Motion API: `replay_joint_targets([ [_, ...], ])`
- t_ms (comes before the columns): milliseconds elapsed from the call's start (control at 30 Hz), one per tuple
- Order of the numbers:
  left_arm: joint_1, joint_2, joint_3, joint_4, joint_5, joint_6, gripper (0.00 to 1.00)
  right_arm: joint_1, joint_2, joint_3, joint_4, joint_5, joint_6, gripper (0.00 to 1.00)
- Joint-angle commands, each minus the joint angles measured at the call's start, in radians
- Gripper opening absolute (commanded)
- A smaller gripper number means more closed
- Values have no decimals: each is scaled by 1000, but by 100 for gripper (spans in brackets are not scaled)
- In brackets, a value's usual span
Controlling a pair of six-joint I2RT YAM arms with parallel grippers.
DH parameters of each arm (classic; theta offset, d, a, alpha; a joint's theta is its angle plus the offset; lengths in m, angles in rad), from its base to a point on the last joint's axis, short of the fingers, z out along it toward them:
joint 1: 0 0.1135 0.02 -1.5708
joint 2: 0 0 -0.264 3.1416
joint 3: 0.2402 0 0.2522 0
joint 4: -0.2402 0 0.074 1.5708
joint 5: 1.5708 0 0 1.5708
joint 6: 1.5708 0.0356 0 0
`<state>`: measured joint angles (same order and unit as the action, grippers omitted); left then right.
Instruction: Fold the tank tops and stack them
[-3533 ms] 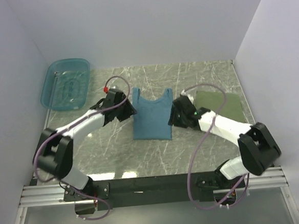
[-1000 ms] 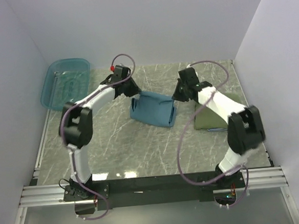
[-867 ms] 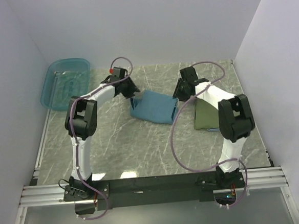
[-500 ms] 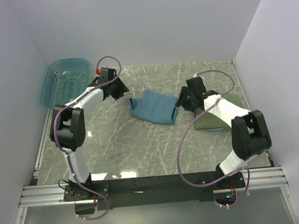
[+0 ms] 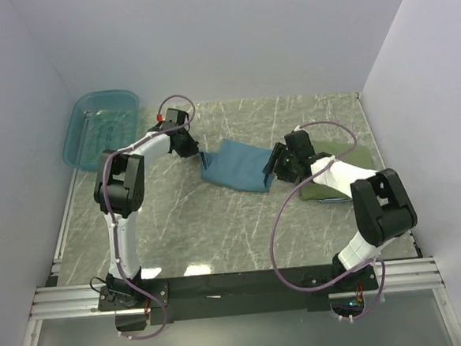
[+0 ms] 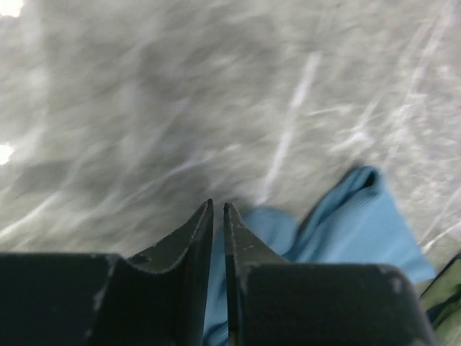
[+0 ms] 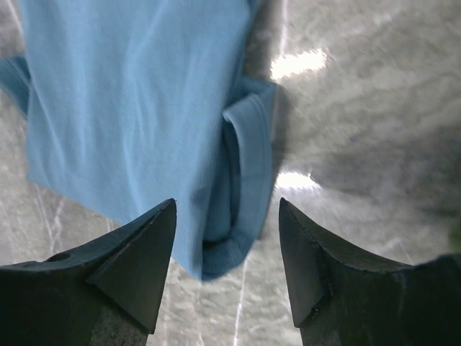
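Observation:
The teal-blue tank top (image 5: 234,166) lies folded on the marble table, its doubled edge toward the right arm. My left gripper (image 5: 191,148) sits at the cloth's left end; in the left wrist view its jaws (image 6: 217,205) stand almost together, tips over bare table, with blue cloth (image 6: 360,231) behind them. My right gripper (image 5: 278,166) hovers open at the right end, and the folded edge (image 7: 230,216) shows between its spread fingers (image 7: 227,202) without touching them. The olive tank top (image 5: 358,158) lies folded at the right, partly under the right arm. The edge of a striped tank top shows under the front of the olive one.
A translucent teal basin (image 5: 76,136) stands at the back left corner. White walls close in the table on the left, back and right. Cables loop above both arms.
The teal top, flat earlier, now lies folded in half. Both grippers let go of it; the left then closed at its left end, while the right opened and drew back to the fold.

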<state>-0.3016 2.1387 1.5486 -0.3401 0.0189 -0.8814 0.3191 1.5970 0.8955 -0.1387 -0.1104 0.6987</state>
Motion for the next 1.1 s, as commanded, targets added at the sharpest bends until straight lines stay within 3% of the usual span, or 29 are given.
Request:
replay_joint_targets([
  [0, -39, 53, 83, -23, 15, 36, 17, 11, 17, 6, 99, -6, 18, 66],
  [433, -97, 104, 111, -40, 141, 61, 16, 44, 155, 56, 129, 0, 25, 68],
  [600, -97, 86, 67, -2, 196, 42, 17, 52, 184, 69, 137, -1, 27, 63],
  [733, -116, 81, 39, 18, 228, 29, 17, 60, 207, 98, 126, -5, 15, 47],
  [833, -120, 63, -13, 58, 245, -1, 17, 64, 215, 111, 111, 2, 2, 28],
  [933, -122, 43, -65, 104, 277, -40, 17, 64, 205, 125, 65, 24, -16, 0],
  [1067, -133, 10, -131, 165, 308, -76, 17, 64, 155, 144, 8, 61, -63, 0],
])
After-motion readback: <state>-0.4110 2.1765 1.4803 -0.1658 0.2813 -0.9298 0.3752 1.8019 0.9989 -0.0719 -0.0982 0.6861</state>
